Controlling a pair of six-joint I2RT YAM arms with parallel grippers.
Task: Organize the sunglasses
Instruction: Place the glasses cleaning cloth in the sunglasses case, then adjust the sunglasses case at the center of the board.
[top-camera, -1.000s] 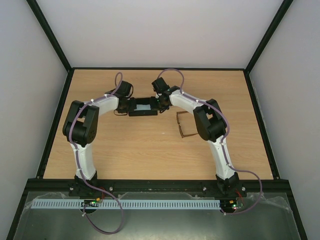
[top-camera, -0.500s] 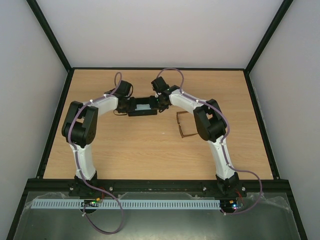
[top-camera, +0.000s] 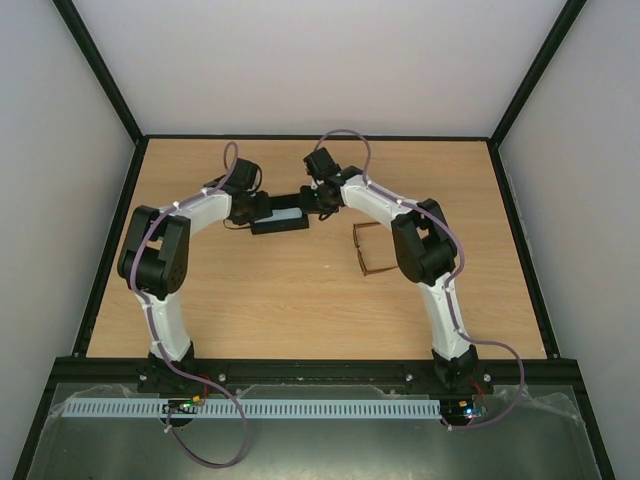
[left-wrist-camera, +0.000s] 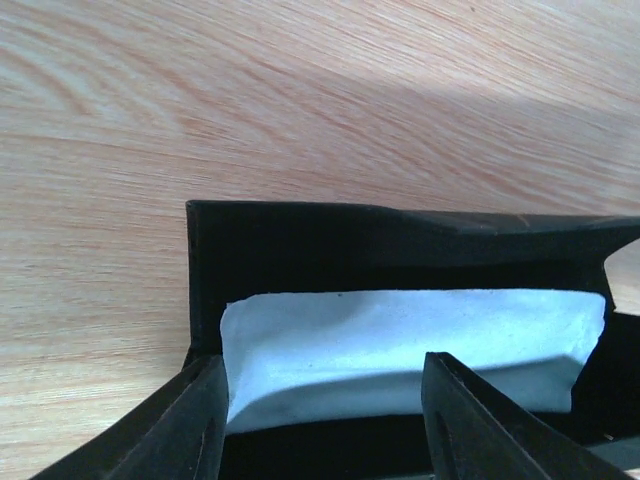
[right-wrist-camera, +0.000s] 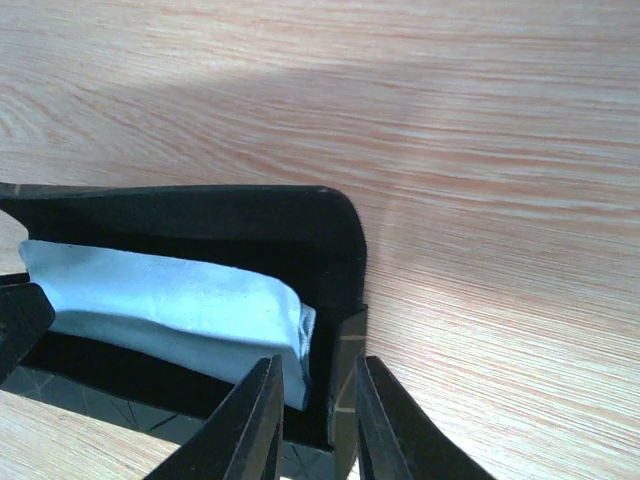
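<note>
The right hand, nearly closed, stands around the wall at one end of the black case without gripping it; the left hand gapes wide over the blue cloth, gripping nothing. The sunglasses lie on the tabletop nearby. That thin pinch could slip and let the case skid.

Wooden worktop, contents:

1. Black oblong case: behind the worktop's centre, nearer the far edge than the near edge, long side running left to right, lid open.
2. Light blue square cloth: folded inside the case.
3. Thin dark-brown-framed sunglasses: on the worktop, right of the case and nearer the front edge, apart from it.
4. Left arm's fingers: spread at the case's left end.
5. Right arm's fingers: apart, on either side of the case wall at its right end.
</note>
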